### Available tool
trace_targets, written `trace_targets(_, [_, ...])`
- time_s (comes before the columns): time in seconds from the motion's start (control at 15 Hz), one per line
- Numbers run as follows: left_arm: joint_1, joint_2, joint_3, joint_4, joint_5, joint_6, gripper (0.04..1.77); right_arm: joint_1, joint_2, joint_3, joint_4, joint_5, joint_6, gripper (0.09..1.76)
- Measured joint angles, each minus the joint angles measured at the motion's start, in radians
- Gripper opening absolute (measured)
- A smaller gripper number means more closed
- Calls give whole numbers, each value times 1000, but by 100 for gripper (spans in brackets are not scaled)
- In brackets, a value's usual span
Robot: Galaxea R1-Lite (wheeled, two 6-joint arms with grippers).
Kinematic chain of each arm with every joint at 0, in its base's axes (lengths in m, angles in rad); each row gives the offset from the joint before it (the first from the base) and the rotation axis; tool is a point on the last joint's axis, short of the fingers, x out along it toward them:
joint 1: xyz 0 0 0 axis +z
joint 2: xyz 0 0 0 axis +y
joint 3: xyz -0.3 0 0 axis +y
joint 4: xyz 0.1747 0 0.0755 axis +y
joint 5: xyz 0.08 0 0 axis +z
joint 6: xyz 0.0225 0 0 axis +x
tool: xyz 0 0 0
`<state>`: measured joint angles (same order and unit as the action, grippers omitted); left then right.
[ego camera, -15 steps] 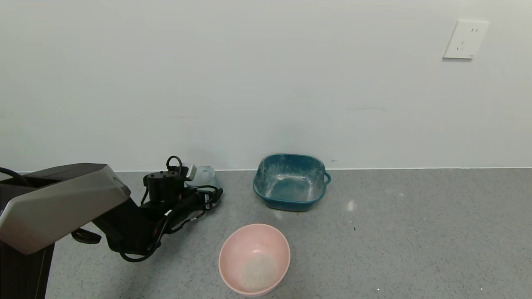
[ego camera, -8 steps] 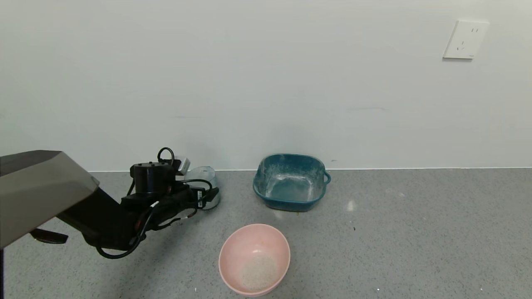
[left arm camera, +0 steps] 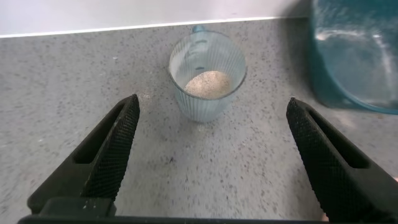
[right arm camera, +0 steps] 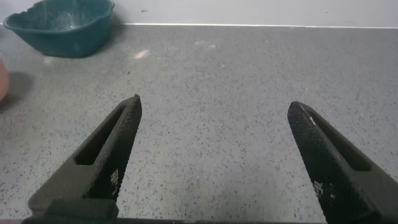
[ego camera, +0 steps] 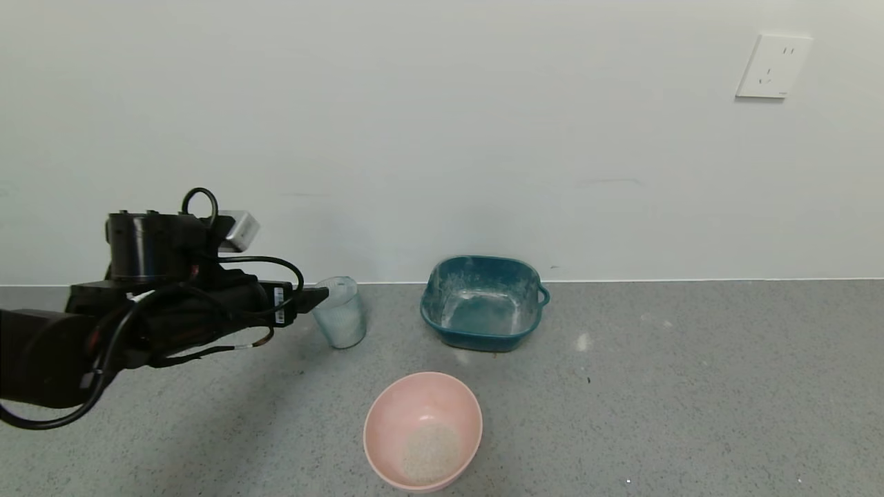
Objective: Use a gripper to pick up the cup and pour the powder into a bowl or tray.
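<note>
The cup, a clear ribbed tumbler, stands upright on the grey floor near the wall, with whitish powder in its bottom. My left gripper hangs just left of the cup and is open. In the left wrist view the gripper has its fingers spread wide, and the cup stands a little beyond the tips, touching neither finger. The pink bowl sits nearer to me and holds a small heap of powder. My right gripper is open and empty over bare floor.
A dusty teal tray stands right of the cup by the wall; it also shows in the left wrist view and the right wrist view. The white wall runs close behind cup and tray. Grey floor stretches to the right.
My left arm has risen and drawn back to the left. The cup, earlier partly hidden behind the wrist, now stands in full view in front of the open fingers.
</note>
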<state>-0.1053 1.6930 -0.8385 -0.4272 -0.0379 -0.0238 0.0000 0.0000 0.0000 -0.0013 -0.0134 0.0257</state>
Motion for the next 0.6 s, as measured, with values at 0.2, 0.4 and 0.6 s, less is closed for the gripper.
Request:
trace_targets(0.2, [4, -159, 1, 114, 26, 2, 170, 0, 0, 0, 0, 0, 0, 171])
trace_targets(0.4, [7, -310, 23, 171, 40, -1, 170, 0, 0, 0, 0, 0, 0, 171])
trace_targets(0.6, [8, -453, 74, 185, 42, 0, 170, 0, 0, 0, 0, 0, 0, 171])
